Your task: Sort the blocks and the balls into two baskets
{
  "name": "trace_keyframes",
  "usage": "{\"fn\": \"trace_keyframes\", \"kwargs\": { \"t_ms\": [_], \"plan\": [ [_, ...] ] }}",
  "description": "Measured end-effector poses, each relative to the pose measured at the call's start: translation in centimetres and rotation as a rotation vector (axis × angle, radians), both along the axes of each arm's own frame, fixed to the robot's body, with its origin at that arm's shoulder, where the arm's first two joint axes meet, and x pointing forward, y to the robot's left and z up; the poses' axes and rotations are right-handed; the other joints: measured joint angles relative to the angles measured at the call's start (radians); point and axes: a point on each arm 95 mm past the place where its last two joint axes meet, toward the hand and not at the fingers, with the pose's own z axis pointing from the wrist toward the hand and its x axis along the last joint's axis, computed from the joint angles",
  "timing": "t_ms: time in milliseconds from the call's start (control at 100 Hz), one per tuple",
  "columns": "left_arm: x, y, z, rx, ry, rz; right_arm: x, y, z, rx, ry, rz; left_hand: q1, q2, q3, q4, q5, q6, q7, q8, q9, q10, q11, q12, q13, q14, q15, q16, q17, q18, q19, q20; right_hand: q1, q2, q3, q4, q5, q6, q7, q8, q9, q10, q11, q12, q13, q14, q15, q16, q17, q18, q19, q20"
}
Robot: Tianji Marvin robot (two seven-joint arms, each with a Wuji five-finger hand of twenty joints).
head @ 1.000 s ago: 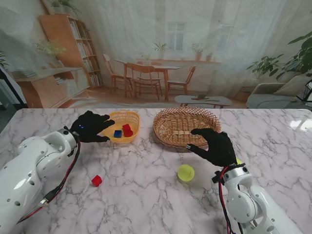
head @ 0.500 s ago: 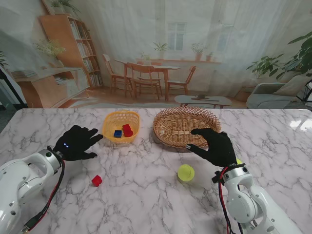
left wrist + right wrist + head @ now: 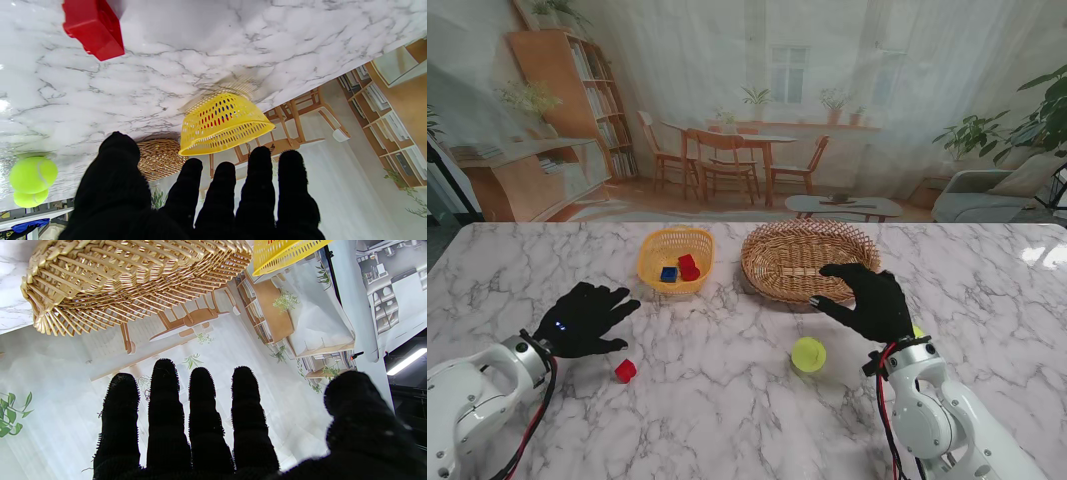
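Left hand (image 3: pixel 587 318) empty, fingers spread, just beside red block (image 3: pixel 625 371) | right hand (image 3: pixel 867 298) empty, spread, by wicker basket (image 3: pixel 807 260) | step: reaching for block | next: lower, pinch, carry to yellow basket (image 3: pixel 676 260)

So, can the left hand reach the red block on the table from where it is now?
Probably yes. The left hand is open and hovers just beside the red block, which lies alone on the bare marble table. Nothing stands between them.
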Motion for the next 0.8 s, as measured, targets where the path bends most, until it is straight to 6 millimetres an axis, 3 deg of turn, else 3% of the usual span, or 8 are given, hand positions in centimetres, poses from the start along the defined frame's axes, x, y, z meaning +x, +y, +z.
{"fn": "trace_keyframes", "kwargs": {
  "t_ms": [120,320,480,800],
  "plan": [
    [-0.3,-0.6,-0.6,-0.033,0.035,-0.006,0.0,0.0,0.0,0.000,0.000,0.000,0.000,-0.003,0.000,0.000,0.000,0.013,-0.002,0.000,0.000,0.016,0.000,0.000,-0.008,0.007,0.000,0.000,0.009,-0.019,0.000,0.000,0.000,0.000,0.000,0.000,0.000,0.000,0.000,0.000,0.000,0.000,0.000,0.000,0.000,0.000,0.000,0.000,0.000,0.000,0.000,0.000],
    [-0.6,-1.9,-2.3,-0.073,0.120,-0.011,0.0,0.0,0.0,0.000,-0.001,-0.001,-0.001,-0.085,-0.002,0.000,0.000,0.089,-0.015,-0.014,0.032,0.065,-0.011,0.000,0.020,0.008,0.036,0.007,0.065,-0.048,0.017,-0.010,0.000,0.000,0.000,0.000,0.000,0.000,0.000,0.000,0.000,0.000,0.000,0.000,0.000,0.000,0.000,0.000,0.000,0.000,0.000,0.000],
    [-0.6,-2.5,-3.4,-0.082,0.170,-0.010,0.0,-0.1,0.0,-0.001,-0.002,-0.001,-0.001,-0.119,-0.003,0.000,0.049,0.117,-0.009,-0.014,0.076,0.066,0.037,0.058,0.065,0.007,0.102,0.081,0.100,-0.049,0.085,-0.021,0.000,0.000,0.000,0.000,0.000,0.000,0.000,0.000,0.000,0.000,0.000,0.000,0.000,0.000,0.000,0.000,0.000,0.000,0.000,0.000],
    [-0.6,-2.8,-5.4,-0.075,0.197,0.014,0.0,-0.1,0.0,-0.002,0.000,-0.002,-0.001,-0.160,-0.002,0.000,0.051,0.115,0.045,0.073,0.075,0.028,0.229,0.232,0.091,-0.019,0.206,0.286,0.137,-0.069,0.171,-0.006,0.000,0.000,0.000,0.000,0.009,0.000,-0.002,0.000,0.000,0.000,0.000,0.000,0.000,0.000,0.000,0.000,-0.001,0.000,0.000,0.000]
  ]
}}
